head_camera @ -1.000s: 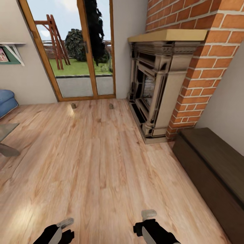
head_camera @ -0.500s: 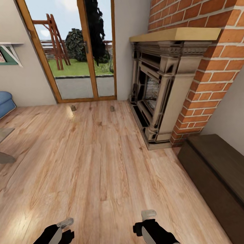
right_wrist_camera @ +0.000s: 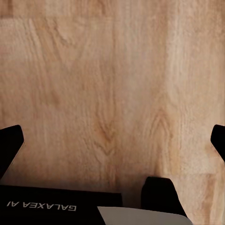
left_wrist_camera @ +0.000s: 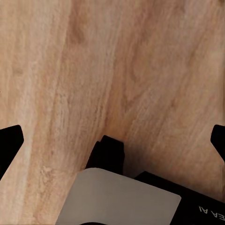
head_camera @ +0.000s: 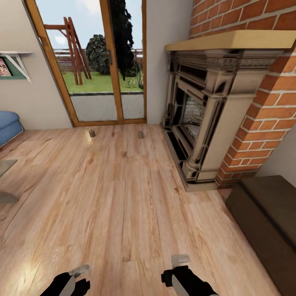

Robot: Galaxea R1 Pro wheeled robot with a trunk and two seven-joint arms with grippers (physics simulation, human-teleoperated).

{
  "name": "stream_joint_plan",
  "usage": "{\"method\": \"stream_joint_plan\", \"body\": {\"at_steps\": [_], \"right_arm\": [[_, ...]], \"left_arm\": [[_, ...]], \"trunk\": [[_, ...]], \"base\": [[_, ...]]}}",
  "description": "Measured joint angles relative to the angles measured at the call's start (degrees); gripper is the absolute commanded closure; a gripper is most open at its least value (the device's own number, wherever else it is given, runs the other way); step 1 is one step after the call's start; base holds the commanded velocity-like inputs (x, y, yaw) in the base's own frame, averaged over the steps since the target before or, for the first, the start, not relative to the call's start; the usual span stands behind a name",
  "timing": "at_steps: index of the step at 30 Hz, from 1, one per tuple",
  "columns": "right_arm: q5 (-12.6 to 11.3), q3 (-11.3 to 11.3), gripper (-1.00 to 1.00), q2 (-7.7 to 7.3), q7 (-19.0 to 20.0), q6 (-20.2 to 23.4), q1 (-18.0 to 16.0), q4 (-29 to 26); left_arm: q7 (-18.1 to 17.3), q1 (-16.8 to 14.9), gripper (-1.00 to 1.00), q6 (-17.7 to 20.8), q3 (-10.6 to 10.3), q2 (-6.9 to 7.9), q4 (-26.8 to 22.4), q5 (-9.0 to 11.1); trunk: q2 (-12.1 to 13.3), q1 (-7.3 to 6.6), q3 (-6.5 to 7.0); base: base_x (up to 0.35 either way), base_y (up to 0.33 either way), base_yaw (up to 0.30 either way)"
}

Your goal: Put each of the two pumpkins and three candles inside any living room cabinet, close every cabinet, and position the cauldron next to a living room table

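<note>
I have a wide plank floor (head_camera: 123,197) under me, running ahead of both sets of fingers to a glazed patio door (head_camera: 94,65) with an orange wooden frame. Through the glass I can see a lawn, a dark bush and a wooden climbing frame. Ahead and to the right of the right fingers stands a red brick chimney breast (head_camera: 263,102), with an ornate cream and black fireplace (head_camera: 201,119) under a pale wooden mantel (head_camera: 230,40). Closer in on that same side, the long low dark brown cabinet (head_camera: 267,222) sits against the wall, just past the brick; I see only plain closed faces on it.

Off to the left of the left fingers I make out a corner of the grey glass desk (head_camera: 6,166), a blue seat (head_camera: 9,125) beyond it, and a small wall shelf (head_camera: 14,61) higher up.

Two candles rest on the floor far ahead of the fingers, just short of the door sill and well apart from each other: the left candle (head_camera: 91,133) and the right candle (head_camera: 140,134). Both are small grey-beige stubs.

My left gripper (left_wrist_camera: 112,136) and right gripper (right_wrist_camera: 112,136) hang low over bare floor. In each wrist view the dark fingers (left_wrist_camera: 8,143) sit at opposite edges, so both are spread wide with nothing between them; the same goes for the right fingers (right_wrist_camera: 9,140).
</note>
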Motion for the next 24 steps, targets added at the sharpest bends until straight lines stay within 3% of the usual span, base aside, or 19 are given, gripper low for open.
{"method": "stream_joint_plan", "body": {"at_steps": [15, 24], "right_arm": [[-0.1, 0.0, -1.00, -0.07, 0.0, -0.1, 0.0, 0.0], [-0.1, 0.0, -1.00, -0.09, 0.0, -0.1, 0.0, 0.0]], "left_arm": [[0.0, 0.0, -1.00, -2.2, 0.0, 0.00, 0.0, 0.2], [-1.0, 0.0, -1.00, -2.4, 0.0, 0.00, 0.1, 0.2]], "trunk": [[0.0, 0.00, 0.00], [0.0, 0.00, -0.02]], "base": [[0.329, 0.000, 0.287], [0.330, 0.000, 0.069]]}}
